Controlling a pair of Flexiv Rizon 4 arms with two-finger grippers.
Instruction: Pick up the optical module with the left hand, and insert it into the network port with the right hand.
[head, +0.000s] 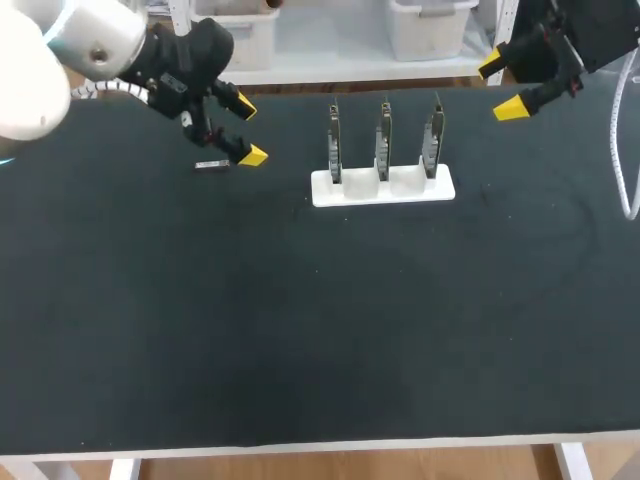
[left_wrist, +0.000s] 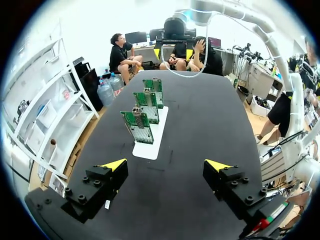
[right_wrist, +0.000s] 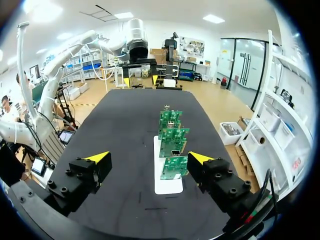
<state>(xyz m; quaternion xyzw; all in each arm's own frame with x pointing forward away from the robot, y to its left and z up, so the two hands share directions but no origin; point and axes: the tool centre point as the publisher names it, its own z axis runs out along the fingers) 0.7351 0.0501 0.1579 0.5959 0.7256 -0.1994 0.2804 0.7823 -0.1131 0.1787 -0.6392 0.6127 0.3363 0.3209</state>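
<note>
Left of the card stand (head: 383, 187), optical module (head: 211, 165) lies ungrasped on the tabletop (head: 300, 320); our left end effector (head: 249, 131) hovers beside it, apart; right end effector (head: 500, 87) apart too; nothing inserted.

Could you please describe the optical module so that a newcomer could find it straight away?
On the black table, look left of the white stand holding three upright circuit boards. The optical module lies flat by a yellow tip of the left gripper: a small bar, the only loose thing lying there.
</note>
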